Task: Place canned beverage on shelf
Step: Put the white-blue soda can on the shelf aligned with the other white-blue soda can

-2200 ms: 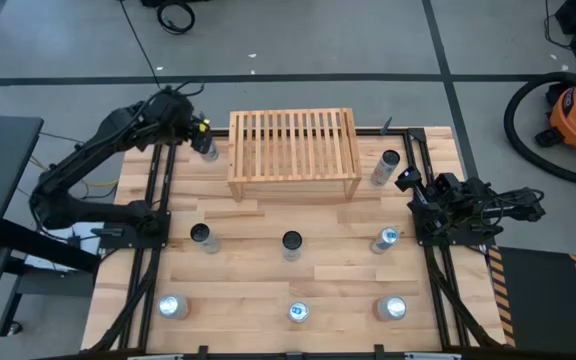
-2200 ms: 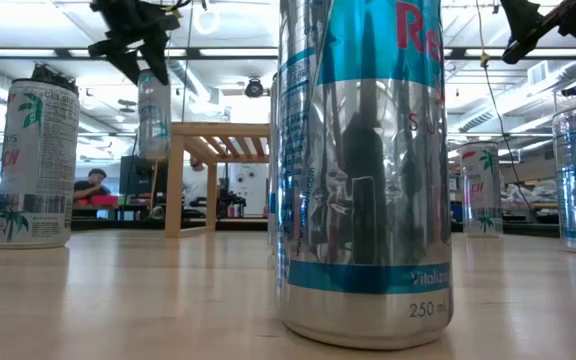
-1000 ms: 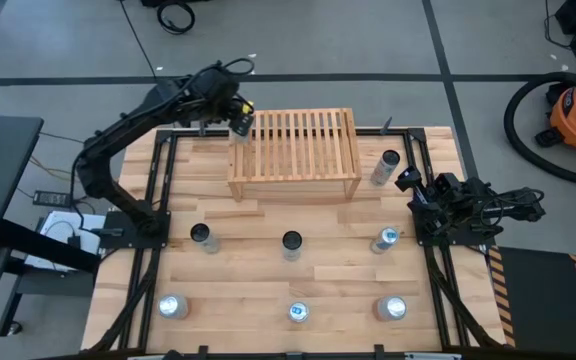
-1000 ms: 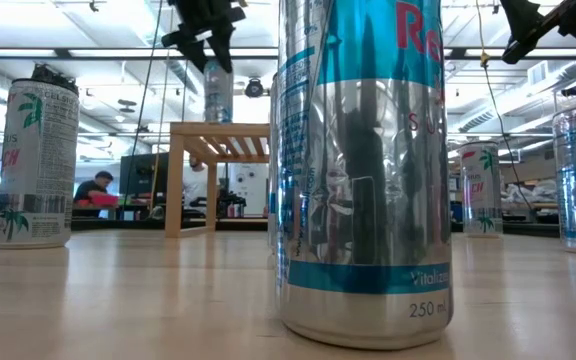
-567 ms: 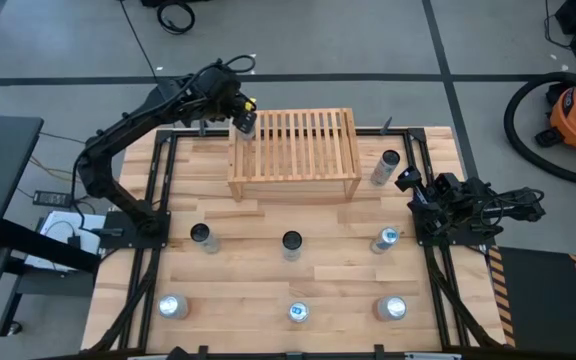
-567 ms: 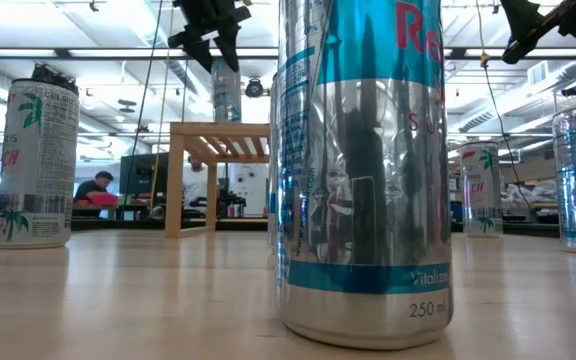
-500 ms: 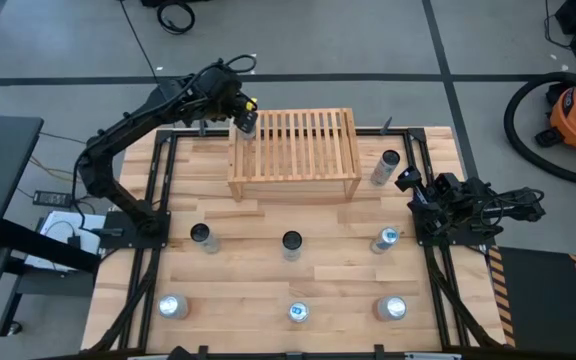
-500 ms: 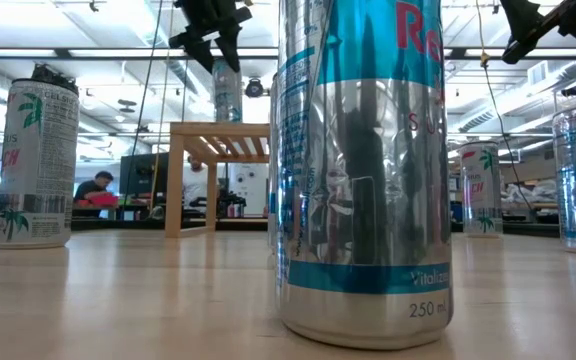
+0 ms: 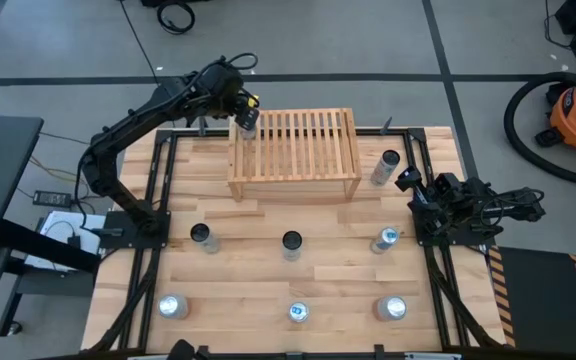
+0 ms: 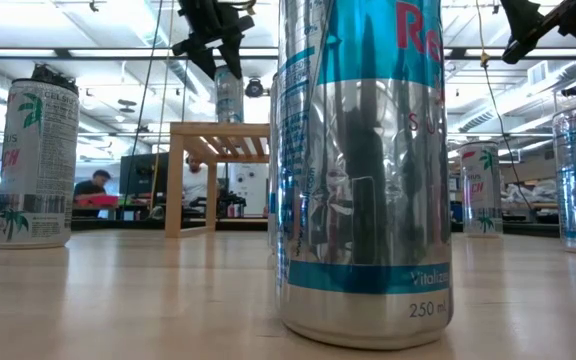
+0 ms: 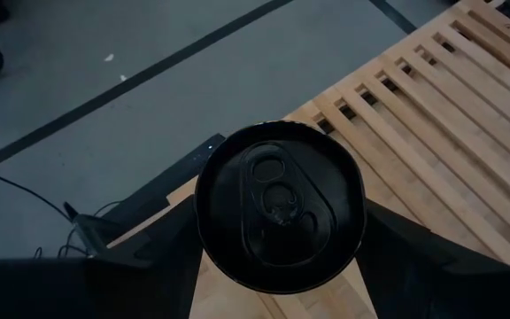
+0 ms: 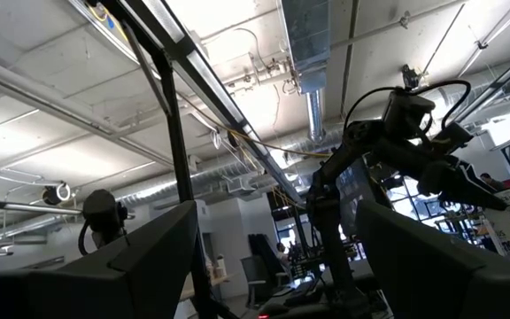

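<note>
— One can (image 11: 280, 207) is in your left gripper (image 9: 244, 112), pinched by its sides, black lid up, over the shelf (image 9: 298, 150) at its rear left corner. In the low view it hangs upright with its base just above the slats; I can't tell if it touches yet.

— How will it handle?

— My guess is a thin aluminium cylinder, smooth and slick, stiff if full but quick to dent under a hard squeeze. You hold it high on the wall, near the lid; that should keep it plumb. Tall and slim, it would likely tip if it lands crooked.

— And the shelf?

— Pale bare wood, parallel slats with gaps between, open sides. Your can's round base needs to bridge two or more slats, so set it down flat and clear of the edge, because you sit very near that corner.

— The right gripper (image 9: 405, 180)?

— Parked at the table's (image 9: 268, 280) right edge, near another can (image 9: 385, 167). Its wrist view looks up at the ceiling with the fingers spread wide, holding nothing.
</note>
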Robot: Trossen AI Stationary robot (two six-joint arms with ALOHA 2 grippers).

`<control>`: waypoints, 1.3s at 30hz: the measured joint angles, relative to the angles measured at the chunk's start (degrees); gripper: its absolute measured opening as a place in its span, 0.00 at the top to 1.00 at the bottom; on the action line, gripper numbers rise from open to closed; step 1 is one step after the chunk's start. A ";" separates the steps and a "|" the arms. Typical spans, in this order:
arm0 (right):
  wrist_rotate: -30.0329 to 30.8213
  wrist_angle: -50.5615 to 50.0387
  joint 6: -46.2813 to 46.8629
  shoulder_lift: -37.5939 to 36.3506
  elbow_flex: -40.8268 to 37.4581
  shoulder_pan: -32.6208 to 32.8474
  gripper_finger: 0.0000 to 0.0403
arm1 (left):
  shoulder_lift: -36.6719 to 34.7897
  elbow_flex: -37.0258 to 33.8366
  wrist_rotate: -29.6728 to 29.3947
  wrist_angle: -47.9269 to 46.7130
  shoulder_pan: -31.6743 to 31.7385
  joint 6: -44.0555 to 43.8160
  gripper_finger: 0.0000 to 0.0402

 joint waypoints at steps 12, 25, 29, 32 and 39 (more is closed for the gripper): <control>0.00 0.01 -0.01 0.00 0.01 0.00 0.21 | 0.04 -0.02 0.27 0.02 0.00 2.28 0.29; 0.00 0.01 -0.02 0.00 0.00 0.00 0.21 | 0.26 -0.22 0.28 1.76 -0.02 3.28 0.22; 0.00 0.01 0.00 0.00 0.02 0.00 0.21 | 0.26 -0.22 0.26 2.37 0.00 3.30 0.22; 0.00 0.01 0.00 0.02 0.00 0.00 0.21 | 0.24 -0.22 0.24 2.55 0.00 3.68 0.22; 0.00 0.01 -0.02 0.01 0.00 0.00 0.21 | -0.64 -0.20 0.24 3.12 0.23 4.04 0.22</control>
